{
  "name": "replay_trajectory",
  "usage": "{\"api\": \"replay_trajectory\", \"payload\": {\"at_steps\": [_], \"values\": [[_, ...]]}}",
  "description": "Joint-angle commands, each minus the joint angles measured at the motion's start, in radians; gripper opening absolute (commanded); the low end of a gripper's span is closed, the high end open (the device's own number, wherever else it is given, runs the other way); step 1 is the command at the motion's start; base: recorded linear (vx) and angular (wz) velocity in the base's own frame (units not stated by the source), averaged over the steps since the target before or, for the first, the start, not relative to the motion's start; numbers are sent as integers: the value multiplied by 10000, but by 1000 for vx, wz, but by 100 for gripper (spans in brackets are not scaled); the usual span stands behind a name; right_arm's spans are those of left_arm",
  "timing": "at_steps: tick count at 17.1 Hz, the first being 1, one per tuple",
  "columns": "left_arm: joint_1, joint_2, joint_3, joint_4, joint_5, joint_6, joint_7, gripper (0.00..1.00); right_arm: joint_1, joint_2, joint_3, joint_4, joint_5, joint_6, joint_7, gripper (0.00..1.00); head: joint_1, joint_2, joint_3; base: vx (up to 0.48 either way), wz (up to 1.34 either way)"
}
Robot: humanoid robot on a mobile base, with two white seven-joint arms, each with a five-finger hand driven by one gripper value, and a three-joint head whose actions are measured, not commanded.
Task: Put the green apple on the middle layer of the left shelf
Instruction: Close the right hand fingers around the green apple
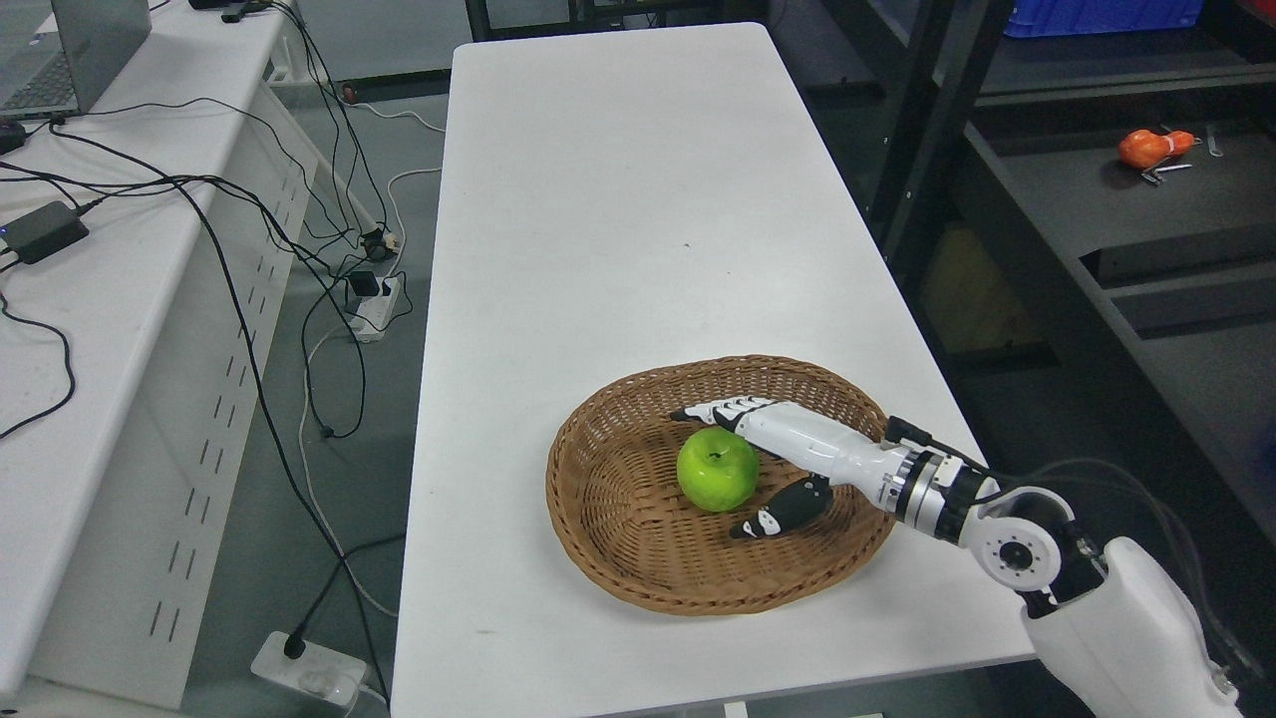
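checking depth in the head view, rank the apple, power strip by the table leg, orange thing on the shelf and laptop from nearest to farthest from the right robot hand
1. Apple: in the basket, between the thumb and fingers of the right robot hand.
2. Power strip: on the floor, left of the table.
3. Orange thing: shelf, upper right.
4. Laptop: far upper left, on the side desk.

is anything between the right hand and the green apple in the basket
Nothing visible. The right hand is inside the wicker basket, open around the green apple, fingers behind it and thumb in front. Whether they touch it is unclear.
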State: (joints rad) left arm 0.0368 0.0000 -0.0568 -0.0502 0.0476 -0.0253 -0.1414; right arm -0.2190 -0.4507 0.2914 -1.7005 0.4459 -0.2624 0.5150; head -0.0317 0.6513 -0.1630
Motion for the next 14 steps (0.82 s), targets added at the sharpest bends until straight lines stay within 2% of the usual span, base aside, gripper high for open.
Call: {"api": "replay_trajectory", "payload": {"at_steps": [1, 8, 14], "values": [[0, 175, 0, -4, 0, 8, 3, 100, -295, 212, 783, 254, 342, 108, 4, 99, 0, 0, 0, 0, 0], [0, 175, 0, -4, 0, 8, 3, 100, -295, 181, 660, 515, 603, 261, -11, 95, 0, 0, 0, 0, 0], [0, 175, 0, 11, 0, 8, 3, 100, -265, -2, -28, 530, 572, 354, -88, 84, 0, 0, 0, 0, 0]]}}
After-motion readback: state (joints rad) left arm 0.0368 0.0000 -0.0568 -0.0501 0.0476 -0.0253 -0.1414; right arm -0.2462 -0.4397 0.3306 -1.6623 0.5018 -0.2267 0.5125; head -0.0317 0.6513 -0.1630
